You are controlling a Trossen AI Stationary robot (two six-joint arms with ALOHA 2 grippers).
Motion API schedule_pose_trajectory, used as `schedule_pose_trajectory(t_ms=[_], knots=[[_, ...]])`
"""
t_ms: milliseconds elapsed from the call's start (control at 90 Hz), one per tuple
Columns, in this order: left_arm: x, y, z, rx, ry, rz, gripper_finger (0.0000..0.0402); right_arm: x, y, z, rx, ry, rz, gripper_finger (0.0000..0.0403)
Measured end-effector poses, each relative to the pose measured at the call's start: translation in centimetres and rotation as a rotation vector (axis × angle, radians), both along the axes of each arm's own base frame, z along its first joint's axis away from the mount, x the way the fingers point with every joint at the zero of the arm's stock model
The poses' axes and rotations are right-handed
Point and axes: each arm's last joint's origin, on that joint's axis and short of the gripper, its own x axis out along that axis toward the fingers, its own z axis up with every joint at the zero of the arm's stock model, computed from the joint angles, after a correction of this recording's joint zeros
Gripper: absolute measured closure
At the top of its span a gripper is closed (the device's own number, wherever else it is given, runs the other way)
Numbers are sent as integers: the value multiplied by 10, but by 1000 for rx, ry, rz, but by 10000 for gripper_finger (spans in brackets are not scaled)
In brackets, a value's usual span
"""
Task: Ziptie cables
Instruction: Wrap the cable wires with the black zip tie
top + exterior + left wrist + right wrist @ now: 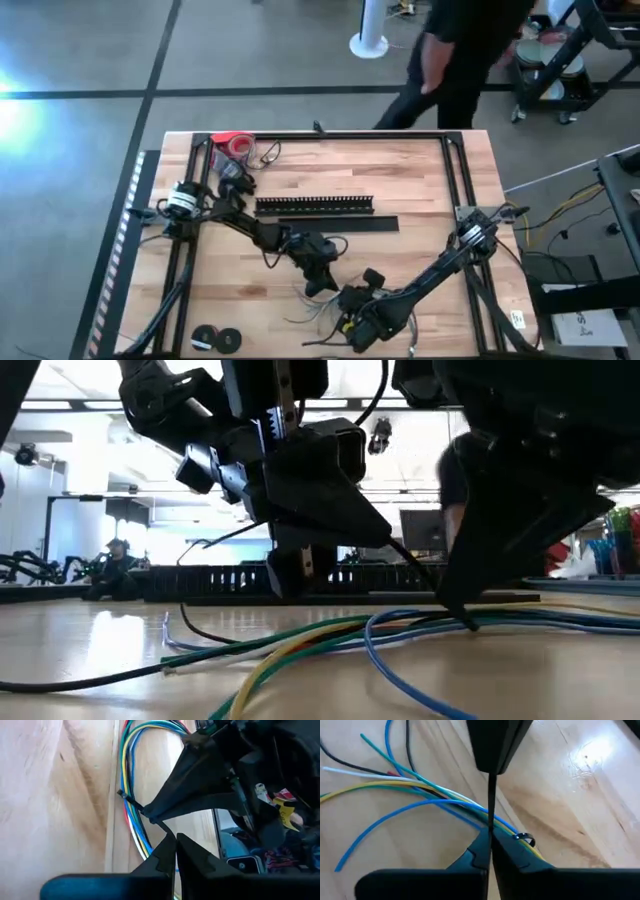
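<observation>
Centrally, one cables point(318, 308) bundle, left tool point(322, 284) clenched, right tool point(349, 298) clenched on ziptie point(490, 800).

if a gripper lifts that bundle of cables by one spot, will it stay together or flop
Probably flop: the cables are thin and lie in loose curves, their free ends fanned apart on the table. They look light, so a nudge would likely slide them. A small tie loop seems to gather them at one spot only.

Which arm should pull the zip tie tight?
Left, probably: the left gripper holds the zip tie by its tail, clear of the cables, free to pull. The right gripper pinches it at the cables, better bracing.
</observation>
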Motion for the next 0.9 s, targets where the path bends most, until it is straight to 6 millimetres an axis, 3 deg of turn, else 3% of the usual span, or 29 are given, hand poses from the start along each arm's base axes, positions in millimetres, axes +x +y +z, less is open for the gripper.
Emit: schedule_pose_trajectory(t_ms=[500, 789, 900], knots=[[-11, 2, 22, 80, -39, -65, 402, 15, 7, 22, 19, -50, 52, 400], [-12, -6, 20, 101, -41, -71, 402, 24, -4, 22, 32, -56, 17, 314], [-13, -8, 20, 108, -48, -81, 402, 26, -6, 22, 35, -60, 19, 306]])
